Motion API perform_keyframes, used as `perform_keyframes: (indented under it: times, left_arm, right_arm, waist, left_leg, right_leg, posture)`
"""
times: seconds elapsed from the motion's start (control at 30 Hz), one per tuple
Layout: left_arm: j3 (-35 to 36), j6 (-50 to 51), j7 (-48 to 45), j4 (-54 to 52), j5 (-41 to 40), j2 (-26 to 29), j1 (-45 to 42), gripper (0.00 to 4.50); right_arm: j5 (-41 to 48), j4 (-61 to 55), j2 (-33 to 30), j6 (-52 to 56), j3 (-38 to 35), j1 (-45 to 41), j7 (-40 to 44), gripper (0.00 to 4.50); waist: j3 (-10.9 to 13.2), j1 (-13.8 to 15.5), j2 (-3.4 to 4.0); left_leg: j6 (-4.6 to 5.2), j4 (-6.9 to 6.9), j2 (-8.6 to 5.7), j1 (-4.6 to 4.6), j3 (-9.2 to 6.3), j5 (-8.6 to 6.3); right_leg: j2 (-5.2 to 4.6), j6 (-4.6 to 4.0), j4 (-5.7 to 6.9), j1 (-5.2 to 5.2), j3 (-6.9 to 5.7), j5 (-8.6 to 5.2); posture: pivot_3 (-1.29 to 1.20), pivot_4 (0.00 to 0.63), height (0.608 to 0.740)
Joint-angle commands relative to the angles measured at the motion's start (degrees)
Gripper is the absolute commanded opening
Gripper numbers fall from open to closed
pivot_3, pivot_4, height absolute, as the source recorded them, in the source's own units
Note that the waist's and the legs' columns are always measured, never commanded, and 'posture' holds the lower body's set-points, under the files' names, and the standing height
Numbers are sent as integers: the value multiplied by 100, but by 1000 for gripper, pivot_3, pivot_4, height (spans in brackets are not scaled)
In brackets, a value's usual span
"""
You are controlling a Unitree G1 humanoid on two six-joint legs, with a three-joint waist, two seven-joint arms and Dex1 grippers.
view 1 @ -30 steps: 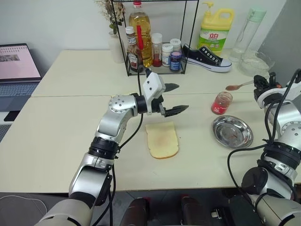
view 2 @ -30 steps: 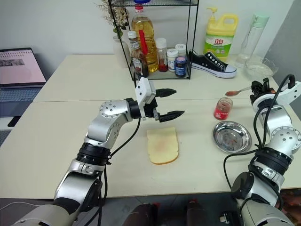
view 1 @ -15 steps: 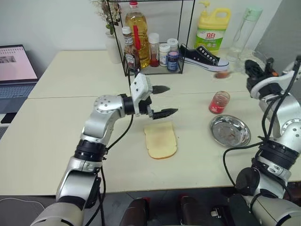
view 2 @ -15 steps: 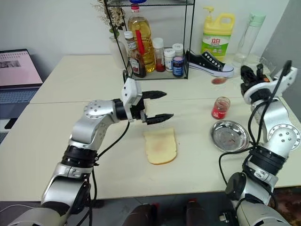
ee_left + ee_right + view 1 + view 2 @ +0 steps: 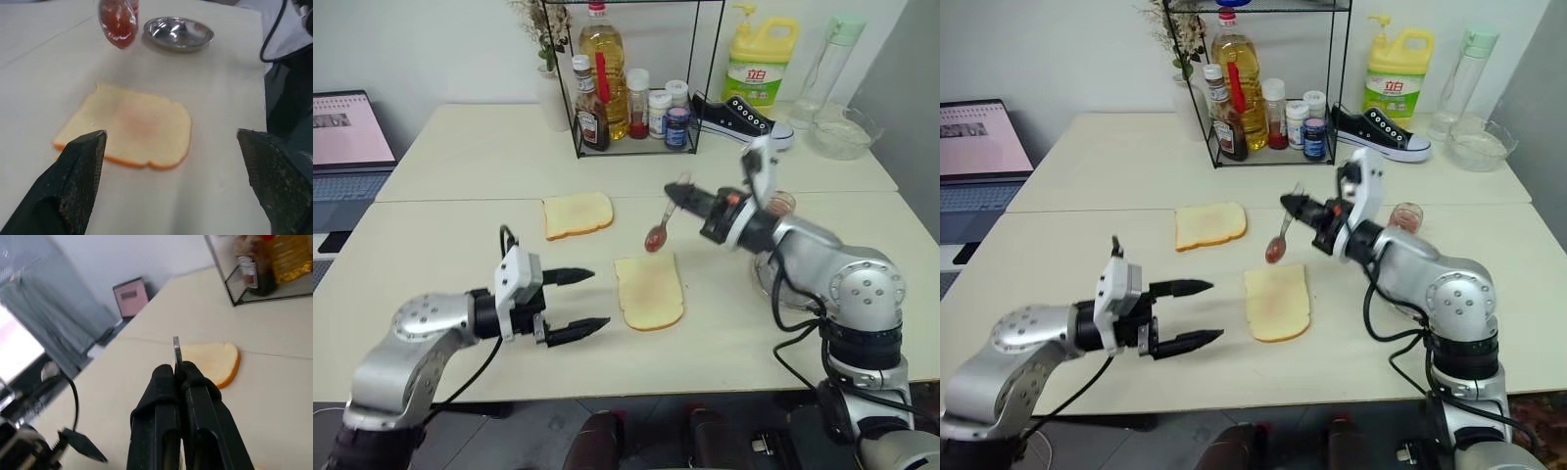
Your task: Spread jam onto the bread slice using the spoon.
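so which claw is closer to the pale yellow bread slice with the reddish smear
Left claw, just beside the bread slice's left edge. The right claw is up beyond its far end, farther off.

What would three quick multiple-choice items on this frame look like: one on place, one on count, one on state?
1. Where is the spoon bowl?
A. Resting in the steel dish
B. In the air near the far end of the bread slice
C. Inside the jam jar

2. How many bread slices lie on the table?
A. One
B. Two
C. Three

3. How do the left gripper jaws stand?
A. Spread wide, holding nothing
B. Shut on the spoon
C. Shut on bread

Answers:
1. B: the right gripper, shut on the handle, holds the bowl with its jam off the table by that slice's far edge.
2. B: the smeared slice lies in the middle and a plain slice sits farther back, toward the left.
3. A: both fingers stand apart above bare table.
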Motion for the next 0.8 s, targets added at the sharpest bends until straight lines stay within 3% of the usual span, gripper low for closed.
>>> perform_keyframes:
  times: [0.03, 0.27, 0.8]
  left_arm:
    - [211, -242, 298, -576, 16, -121, 525, 4428]
    - [28, -536, 445, -724, 166, -99, 700, 4428]
    - [-329, -686, 475, -489, 215, -20, 296, 4428]
  right_arm:
    - [-1355, -232, -346, -962, 738, 336, 1283, 60]
    - [-2506, -177, -325, -1890, 1070, 700, 2319, 60]
    - [-3720, -61, -80, -2782, 1147, 710, 3334, 60]
  waist:
    - [1, 34, -1]
    - [0, 48, -4]
    - [0, 41, -4]
  left_leg:
    - [1, 1, 0, 2, -2, 0]
    - [-1, 0, 3, 7, -12, 0]
    - [-2, -2, 3, 6, -15, 0]
  right_leg:
    - [-1, 0, -2, 5, -2, 0]
    - [2, -12, 2, 8, -12, 8]
    - [2, -13, 2, 7, -16, 8]
  posture:
    - [0, 150, 740]
    - [0, 150, 740]
    - [0, 150, 740]
